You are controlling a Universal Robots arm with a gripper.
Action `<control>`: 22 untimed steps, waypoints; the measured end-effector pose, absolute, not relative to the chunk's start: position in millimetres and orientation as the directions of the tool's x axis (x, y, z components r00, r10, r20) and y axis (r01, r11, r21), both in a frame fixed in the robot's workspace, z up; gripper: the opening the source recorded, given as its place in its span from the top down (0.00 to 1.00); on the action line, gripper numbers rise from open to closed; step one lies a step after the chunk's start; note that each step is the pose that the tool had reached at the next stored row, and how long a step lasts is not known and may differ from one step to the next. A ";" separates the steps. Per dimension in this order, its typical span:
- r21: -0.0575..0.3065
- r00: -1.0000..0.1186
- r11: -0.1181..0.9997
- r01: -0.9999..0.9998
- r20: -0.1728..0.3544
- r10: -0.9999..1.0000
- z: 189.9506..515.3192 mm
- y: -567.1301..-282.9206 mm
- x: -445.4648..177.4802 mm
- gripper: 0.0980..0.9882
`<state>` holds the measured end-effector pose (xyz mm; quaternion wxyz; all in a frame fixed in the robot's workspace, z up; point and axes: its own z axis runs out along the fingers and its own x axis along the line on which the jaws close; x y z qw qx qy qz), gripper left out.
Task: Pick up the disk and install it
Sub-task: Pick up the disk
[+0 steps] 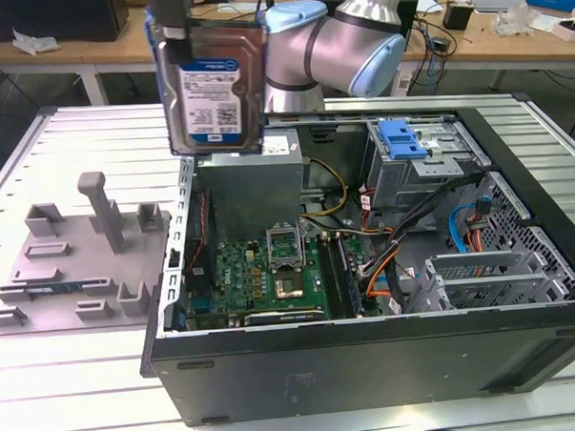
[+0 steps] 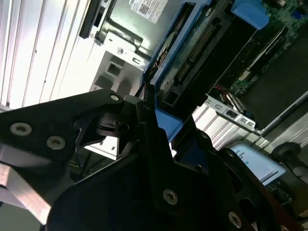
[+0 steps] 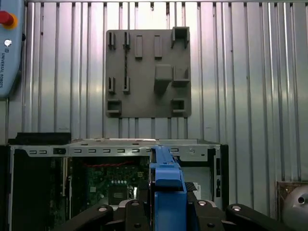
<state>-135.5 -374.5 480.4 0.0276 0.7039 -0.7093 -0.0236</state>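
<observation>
The disk (image 1: 211,95), a silver drive with a white-and-blue label in a blue carrier frame, hangs upright in the air above the open computer case's (image 1: 370,365) back corner on the exterior view's left. My gripper (image 1: 176,18) is shut on its top edge. In the first wrist view the disk (image 3: 167,185) appears edge-on as a blue strip between my black fingers (image 3: 211,214), over the case. The second wrist view looks along the disk (image 2: 192,53) to its connector end, with the gripper (image 2: 161,144) clamped on the blue frame.
Inside the case lie the motherboard (image 1: 271,269), a grey power supply (image 1: 252,179), and a drive cage with a blue latch (image 1: 402,139) towards the exterior view's right. A grey fixture plate (image 1: 74,253) rests on the slatted table beside the case. A teach pendant (image 3: 9,48) lies further off.
</observation>
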 end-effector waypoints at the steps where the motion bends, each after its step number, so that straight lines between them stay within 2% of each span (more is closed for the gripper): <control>1: 0.072 -0.007 0.008 -0.997 0.007 -1.000 480.4 -377.9 -130.4 0.70; 10: 0.073 -0.007 0.009 -0.997 0.019 -1.000 480.4 -422.8 -85.3 0.70; 22: 0.074 -0.008 0.010 -0.997 0.029 -1.000 480.4 -451.8 -39.0 0.70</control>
